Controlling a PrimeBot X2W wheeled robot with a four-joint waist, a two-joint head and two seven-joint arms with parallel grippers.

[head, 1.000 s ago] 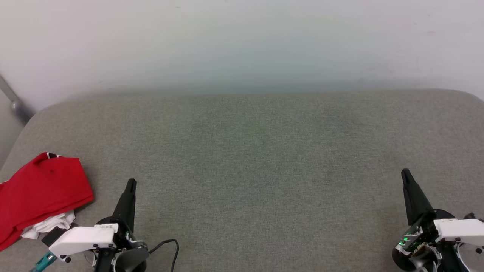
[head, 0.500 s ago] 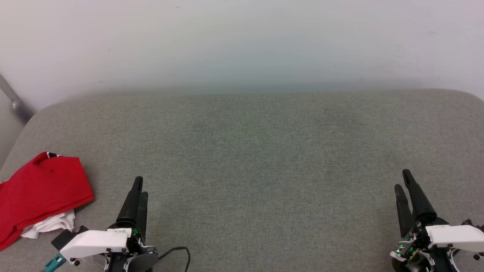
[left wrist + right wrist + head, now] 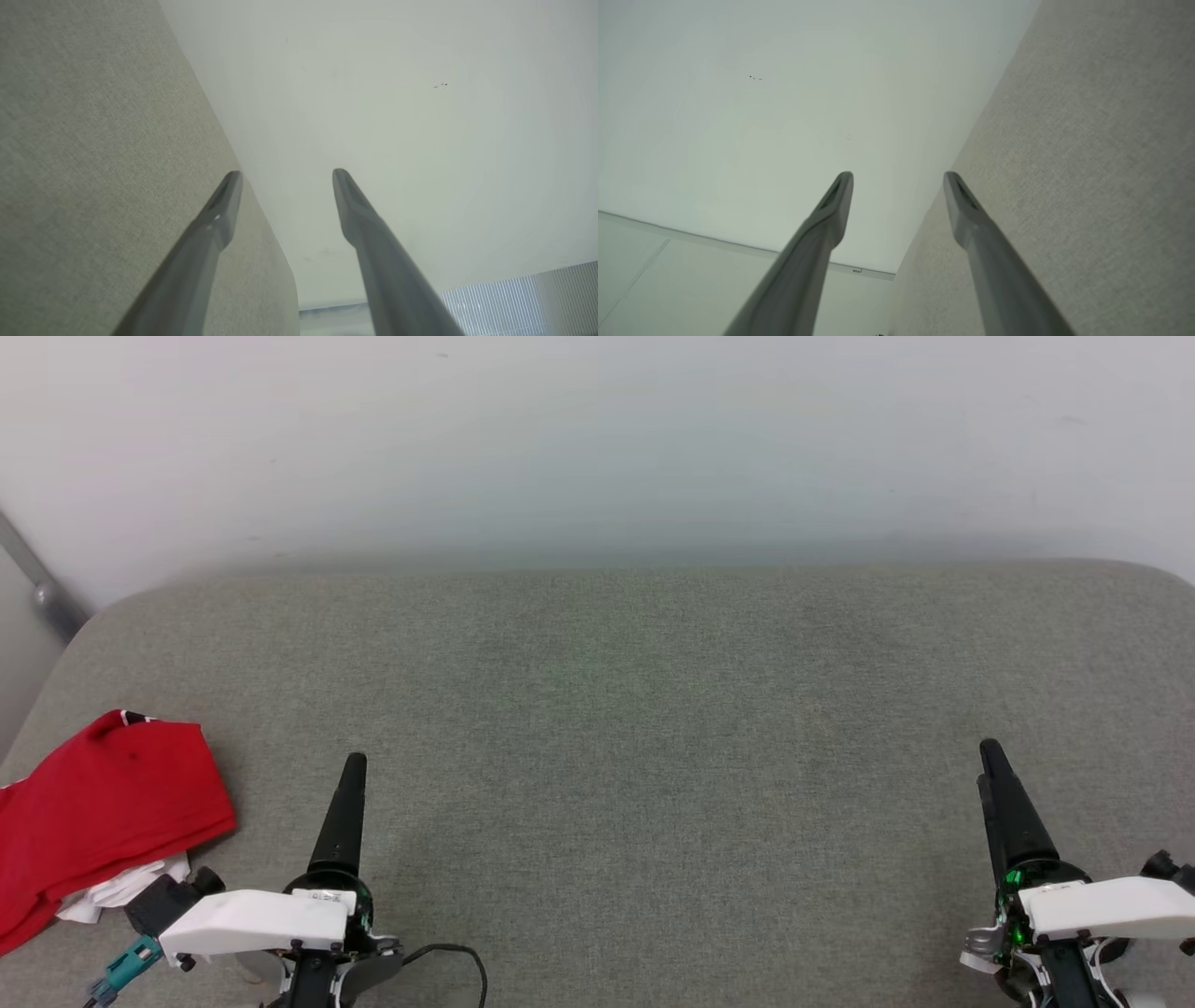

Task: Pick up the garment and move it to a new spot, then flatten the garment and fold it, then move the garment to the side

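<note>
The red garment (image 3: 103, 812) lies folded at the near left edge of the grey padded surface (image 3: 635, 709), a bit of white sleeve poking out under it. My left gripper (image 3: 353, 767) stands to the right of it, apart from the cloth, fingers pointing away from me. In the left wrist view the left gripper (image 3: 286, 176) is open with nothing between its fingers. My right gripper (image 3: 988, 756) is at the near right, far from the garment. Seen from the right wrist, the right gripper (image 3: 897, 178) is open and empty as well.
A pale wall (image 3: 597, 439) rises behind the surface. A grey metal bar (image 3: 37, 583) slants at the far left edge. A black cable (image 3: 457, 959) loops beside my left wrist.
Both grippers have shifted slightly forward and turned on their wrists. The left one has moved a little right, away from the garment. The garment has not moved.
</note>
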